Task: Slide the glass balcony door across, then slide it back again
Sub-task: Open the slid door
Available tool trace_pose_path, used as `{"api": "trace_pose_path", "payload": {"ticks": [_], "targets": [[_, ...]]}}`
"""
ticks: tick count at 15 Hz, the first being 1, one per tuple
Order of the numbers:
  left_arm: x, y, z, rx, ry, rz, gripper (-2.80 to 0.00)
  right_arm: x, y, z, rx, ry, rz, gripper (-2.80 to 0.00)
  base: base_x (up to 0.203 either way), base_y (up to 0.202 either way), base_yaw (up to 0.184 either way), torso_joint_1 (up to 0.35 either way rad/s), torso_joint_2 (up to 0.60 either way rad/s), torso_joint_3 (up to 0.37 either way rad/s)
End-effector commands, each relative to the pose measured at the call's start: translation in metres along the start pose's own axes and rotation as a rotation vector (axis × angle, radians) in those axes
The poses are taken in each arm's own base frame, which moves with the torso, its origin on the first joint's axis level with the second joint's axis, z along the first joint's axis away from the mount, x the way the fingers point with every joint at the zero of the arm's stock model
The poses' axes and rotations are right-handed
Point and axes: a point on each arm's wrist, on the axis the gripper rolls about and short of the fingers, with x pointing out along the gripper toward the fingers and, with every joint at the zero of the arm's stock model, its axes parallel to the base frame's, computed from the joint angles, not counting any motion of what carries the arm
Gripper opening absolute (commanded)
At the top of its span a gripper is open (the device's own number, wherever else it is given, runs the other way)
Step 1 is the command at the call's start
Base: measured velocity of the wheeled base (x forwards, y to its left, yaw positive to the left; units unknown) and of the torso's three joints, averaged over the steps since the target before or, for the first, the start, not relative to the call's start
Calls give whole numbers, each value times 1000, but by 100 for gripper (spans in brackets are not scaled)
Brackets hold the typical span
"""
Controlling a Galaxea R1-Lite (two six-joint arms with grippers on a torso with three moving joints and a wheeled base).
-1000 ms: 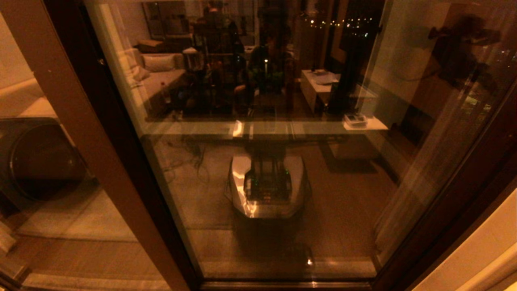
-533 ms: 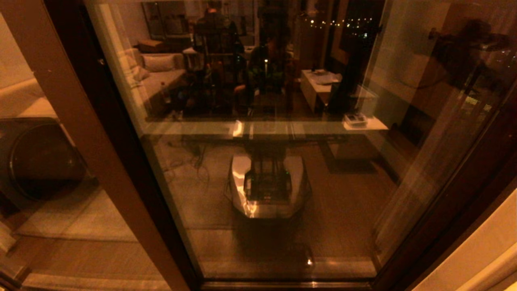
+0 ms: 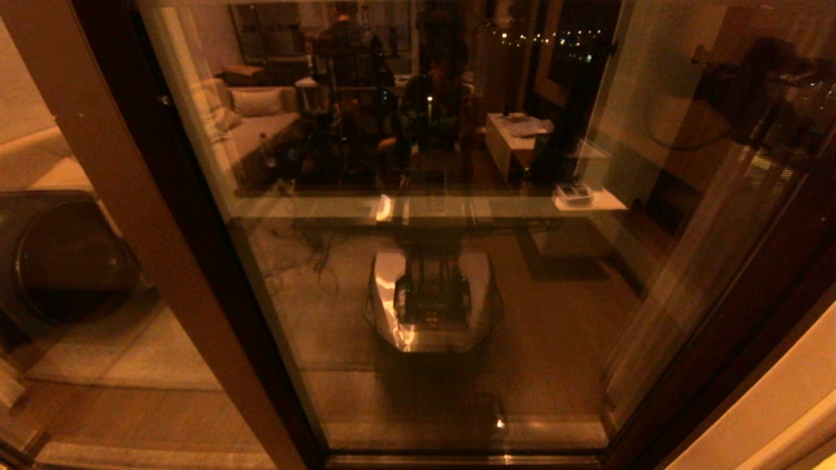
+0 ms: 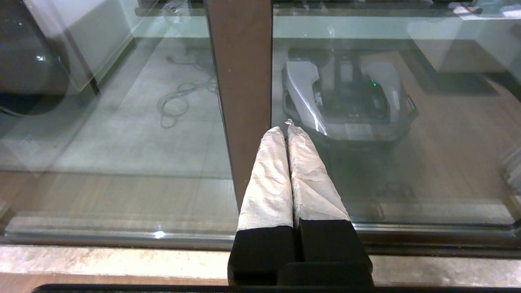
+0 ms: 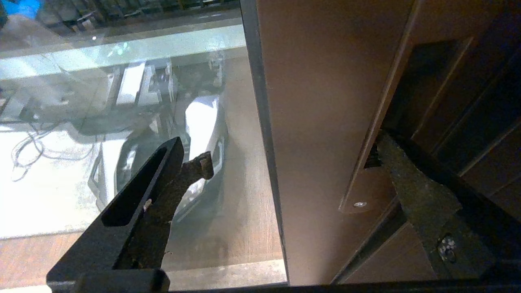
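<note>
The glass balcony door (image 3: pixel 457 294) fills the head view, a reflective pane between dark brown frame sides (image 3: pixel 196 248). Neither arm shows there directly. In the right wrist view my right gripper (image 5: pixel 291 150) is open and straddles the door's brown stile (image 5: pixel 321 101). One finger (image 5: pixel 163 191) hangs over the glass. The other finger (image 5: pixel 415 191) has its tip at the stile's edge, by the small handle plate (image 5: pixel 358 199). My left gripper (image 4: pixel 285 128) is shut on nothing, its white-wrapped fingers pointing at a brown upright (image 4: pixel 240 73) between two panes.
A wider, lighter brown post (image 3: pixel 98 170) stands left of the door, with a dark round appliance (image 3: pixel 59 261) behind the glass there. The floor track (image 4: pixel 122 236) and a pale stone sill (image 4: pixel 101 260) run along the bottom. A cream wall (image 3: pixel 784 405) lies at the right.
The dark arm-shaped reflection in the glass's upper right has drifted a little to the right. The door frame's edges look unmoved.
</note>
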Motion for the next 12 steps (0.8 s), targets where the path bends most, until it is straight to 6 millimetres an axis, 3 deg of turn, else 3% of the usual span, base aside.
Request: {"api": "trace_pose_path", "payload": {"ticks": [1,5,12], "targets": [[0,0,0,0,-1,0,-280,4,-2,-2,0,1,2,0,0,0,0,0,0,0],[0,0,0,0,-2,0,-280,5,-2,-2,7,-6,6,0,0,0,0,0,0,0],[0,0,0,0,-2,0,-280,2,20,0,37,-6,61,0,0,0,0,0,0,0]]}}
